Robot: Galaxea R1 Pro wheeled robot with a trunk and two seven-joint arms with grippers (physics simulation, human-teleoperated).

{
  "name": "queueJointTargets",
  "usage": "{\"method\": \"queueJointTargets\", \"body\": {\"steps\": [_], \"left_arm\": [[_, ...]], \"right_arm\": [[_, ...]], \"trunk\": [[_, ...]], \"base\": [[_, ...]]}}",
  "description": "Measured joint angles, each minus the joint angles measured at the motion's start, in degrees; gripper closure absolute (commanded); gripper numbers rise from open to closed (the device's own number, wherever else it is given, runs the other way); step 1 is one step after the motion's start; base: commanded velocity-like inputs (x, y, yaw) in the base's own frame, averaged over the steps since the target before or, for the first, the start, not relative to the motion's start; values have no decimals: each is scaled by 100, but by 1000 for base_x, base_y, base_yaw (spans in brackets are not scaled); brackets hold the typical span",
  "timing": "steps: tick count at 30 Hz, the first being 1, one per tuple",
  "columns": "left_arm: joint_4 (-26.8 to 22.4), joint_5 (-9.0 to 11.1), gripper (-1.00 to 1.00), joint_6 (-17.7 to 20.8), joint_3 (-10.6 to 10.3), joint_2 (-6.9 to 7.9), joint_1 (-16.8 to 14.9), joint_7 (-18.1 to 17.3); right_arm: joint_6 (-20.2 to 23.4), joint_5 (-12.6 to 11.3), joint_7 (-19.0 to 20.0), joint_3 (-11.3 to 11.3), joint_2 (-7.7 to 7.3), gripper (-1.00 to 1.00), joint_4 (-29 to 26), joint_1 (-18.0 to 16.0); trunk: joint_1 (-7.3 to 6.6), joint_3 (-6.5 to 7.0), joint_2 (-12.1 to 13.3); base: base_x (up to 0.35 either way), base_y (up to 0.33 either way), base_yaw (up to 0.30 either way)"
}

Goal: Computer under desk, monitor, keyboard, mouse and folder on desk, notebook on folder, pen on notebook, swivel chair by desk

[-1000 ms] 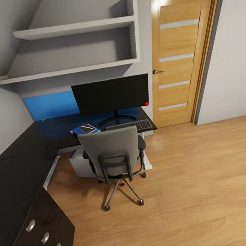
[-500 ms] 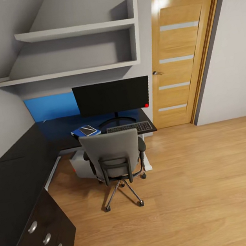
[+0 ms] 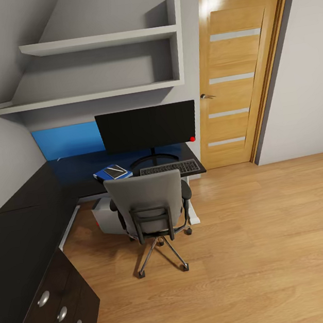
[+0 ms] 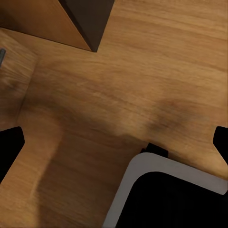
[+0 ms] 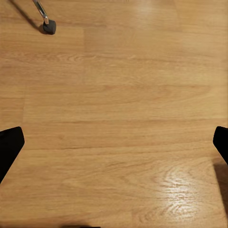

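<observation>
Both grippers hung low over the wood floor, fingertips spread wide at the frame edges, holding nothing: left gripper, right gripper. The one grey padded swivel chair stood ahead, slightly left, back towards us, tucked against the long black L-shaped desk. Neither arm looked clearly nearer. Beyond: one white-grey tower computer underneath, one flat bright blue folder carrying one thin dark grey notebook, one slim black keyboard, long axis along the desk edge, one wide black monitor. Pen and mouse: couldn't tell.

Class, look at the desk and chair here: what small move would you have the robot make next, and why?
Probably none beyond a check: the folder, notebook and pen sit beside the keyboard on the desk; the swivel chair is tucked against it. Both jaws spread, empty.
</observation>
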Motion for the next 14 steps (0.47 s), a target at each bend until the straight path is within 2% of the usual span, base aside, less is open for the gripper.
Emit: {"method": "queueJointTargets", "body": {"steps": [11, 14], "left_arm": [[0, 12, -100, -2, 14, 10, -1, 25], [0, 18, -100, -4, 76, 21, -1, 37]], "right_arm": [[0, 0, -3, 0, 0, -100, 0, 0], [0, 0, -5, 0, 0, -100, 0, 0]], "trunk": [[0, 0, 0], [0, 0, 0]], "base": [[0, 0, 0], [0, 0, 0]]}}
